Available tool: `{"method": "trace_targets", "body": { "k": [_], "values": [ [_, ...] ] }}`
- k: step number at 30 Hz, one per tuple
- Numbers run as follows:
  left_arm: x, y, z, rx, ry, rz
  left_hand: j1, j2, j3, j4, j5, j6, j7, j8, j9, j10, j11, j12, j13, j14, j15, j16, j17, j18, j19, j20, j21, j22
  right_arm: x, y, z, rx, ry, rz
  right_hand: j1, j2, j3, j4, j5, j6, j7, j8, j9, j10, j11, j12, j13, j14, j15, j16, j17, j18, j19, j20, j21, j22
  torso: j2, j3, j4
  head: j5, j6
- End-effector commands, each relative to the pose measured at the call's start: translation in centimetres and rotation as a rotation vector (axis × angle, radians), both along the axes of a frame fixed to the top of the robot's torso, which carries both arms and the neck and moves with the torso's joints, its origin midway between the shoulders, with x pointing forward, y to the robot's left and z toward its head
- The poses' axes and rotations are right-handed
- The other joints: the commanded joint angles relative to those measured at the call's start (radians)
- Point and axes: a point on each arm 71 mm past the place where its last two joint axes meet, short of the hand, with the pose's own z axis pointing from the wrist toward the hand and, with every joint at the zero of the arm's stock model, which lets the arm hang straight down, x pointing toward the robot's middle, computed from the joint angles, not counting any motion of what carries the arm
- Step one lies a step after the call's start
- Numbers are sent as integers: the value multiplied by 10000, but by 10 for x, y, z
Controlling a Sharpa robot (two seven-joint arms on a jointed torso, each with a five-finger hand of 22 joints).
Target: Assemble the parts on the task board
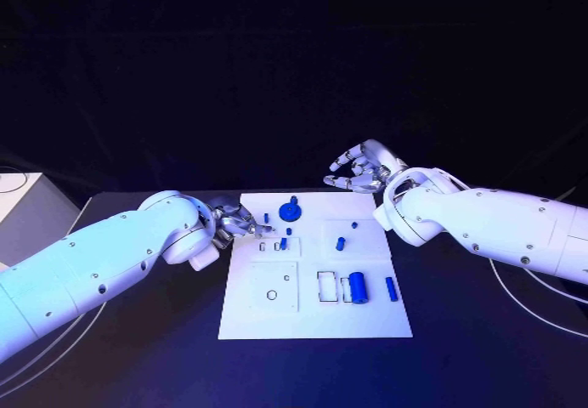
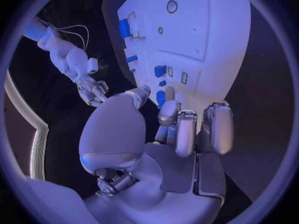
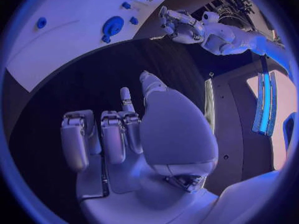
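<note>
Your board [image 1: 313, 319] lies flat mid-table, with a blue cylinder [image 1: 358, 287] and bar [image 1: 391, 287] near its right edge and a round blue part [image 1: 291, 210] at the far end. Your left hand [image 1: 240, 223] hovers at the board's left edge; you cannot tell whether it pinches anything. Your right hand [image 1: 360, 170] hovers beyond the far corner, curled, holding nothing.

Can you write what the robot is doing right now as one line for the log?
left hand: at task board left edge, grip unclear | right hand: beyond board's far edge, holding nothing | blue cylinder: lying on board
</note>
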Motion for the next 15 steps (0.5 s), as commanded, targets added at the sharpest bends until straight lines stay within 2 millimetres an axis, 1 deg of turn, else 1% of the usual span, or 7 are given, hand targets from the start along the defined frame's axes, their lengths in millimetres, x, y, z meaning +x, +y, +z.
{"method": "trace_targets", "body": {
  "k": [1,3,5,8,10,11,15],
  "values": [
    [2,-5,-2,1090,242,-376,-197,15,-124,8,9,-77,6,65,45,-60,13,-56,6,869,-22,-8,2181,-87,3,16,18,8,1,-1,-4,-108,681,-23,-99,-18,-38,11,-34,-69,15,-5,13,834,-12,-65,2423,1044,-62,64,2630,-30,851,-75,-46,2321,-25,39,-22,51,-46],
    [4,-10,-2,1266,225,-467,-295,37,-185,8,10,-97,9,80,75,-74,18,-60,3,871,-16,-6,2187,-89,6,24,23,19,1,-2,-5,-147,738,-65,-115,-24,-46,11,-7,-93,20,-9,23,824,-8,-78,2413,1044,-59,64,2630,-25,843,-73,-65,2308,-24,56,-31,62,-59],
    [6,-14,-2,1393,198,-526,-339,46,-216,8,9,-109,11,85,88,-88,20,-70,-10,872,-13,-5,2191,-90,7,28,25,23,2,-2,-5,-187,785,-94,-123,-30,-51,10,11,-108,22,-12,28,819,-5,-84,2409,1044,-57,64,2630,-25,842,-72,-66,2307,-20,53,-26,41,-67],
    [8,-20,-2,1482,175,-579,-402,72,-260,10,11,-142,16,86,107,-88,26,-61,10,891,-9,18,2241,-97,27,34,41,60,2,-1,-5,-243,837,-128,-127,-35,-55,6,47,-130,27,-15,39,813,-2,-91,2403,1044,-54,64,2630,-22,837,-70,-78,2300,-9,78,-56,28,-74],
    [9,-24,-2,1504,183,-621,-413,77,-267,9,13,-147,17,87,111,-105,27,-77,-15,890,-8,16,2236,-99,32,35,46,70,2,-1,-6,-270,869,-157,-127,-35,-54,4,75,-141,29,-16,46,815,0,-88,2405,1044,-52,64,2630,-23,838,-69,-76,2301,4,61,-49,-15,-69],
    [9,-26,-1,1511,193,-649,-415,78,-268,9,13,-149,17,86,112,-105,27,-77,-15,889,-8,16,2236,-99,30,35,44,67,3,-1,-6,-283,882,-170,-127,-35,-54,4,75,-141,29,-16,46,815,0,-88,2405,1044,-52,64,2630,-23,838,-69,-76,2301,9,67,-55,-36,-66],
    [10,-31,-1,1530,241,-757,-418,87,-270,4,17,-157,18,85,115,-130,28,-100,-50,891,-7,17,2239,-95,19,37,37,50,3,-1,-6,-326,924,-221,-124,-35,-52,2,121,-157,32,-15,59,804,3,-103,2395,1040,-50,58,2613,-19,831,-67,-91,2291,19,54,-37,-105,-74]
  ]
}}
